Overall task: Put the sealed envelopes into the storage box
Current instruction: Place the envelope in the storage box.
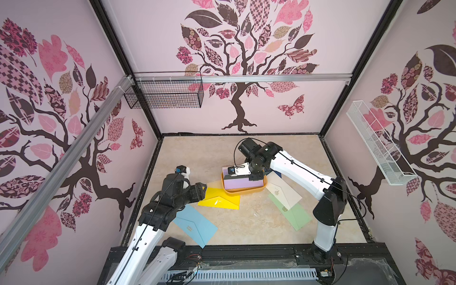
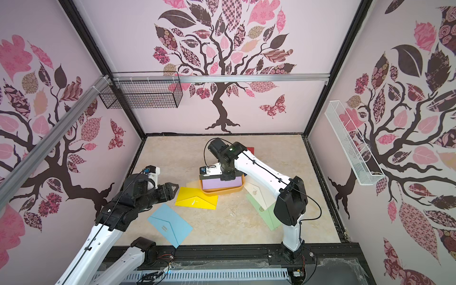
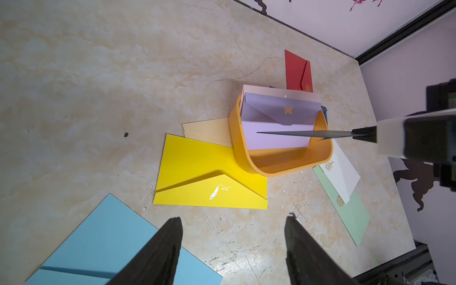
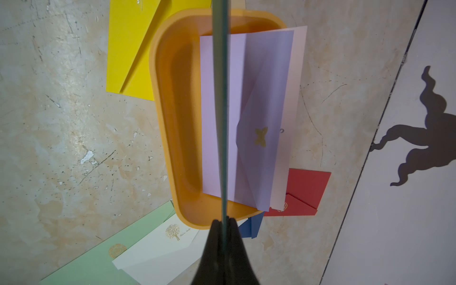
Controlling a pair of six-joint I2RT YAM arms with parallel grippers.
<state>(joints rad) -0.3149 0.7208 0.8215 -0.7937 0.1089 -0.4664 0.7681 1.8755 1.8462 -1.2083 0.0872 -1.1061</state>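
Right gripper [image 4: 223, 221] clamps a dark green envelope [image 4: 220, 98] edge-on; beyond its jaws, the yellow-orange storage box [image 4: 162, 98] holds a lilac envelope [image 4: 261, 93]. Left gripper [image 3: 234, 220] gapes empty.

The box [image 3: 278, 165] is yellow-orange. The lilac envelope [image 3: 261, 123] carries a gold butterfly and the pink envelope [image 3: 266, 90] is pale. The yellow envelope [image 3: 197, 162] shows a silvery feather and the white envelope [image 3: 343, 172] a gold tree. The light green envelope [image 3: 355, 217] and the red envelope [image 3: 294, 69] bear round gold emblems. The dark green envelope [image 4: 220, 98] is plain along its edge. The table [image 3: 98, 86] is mottled beige.
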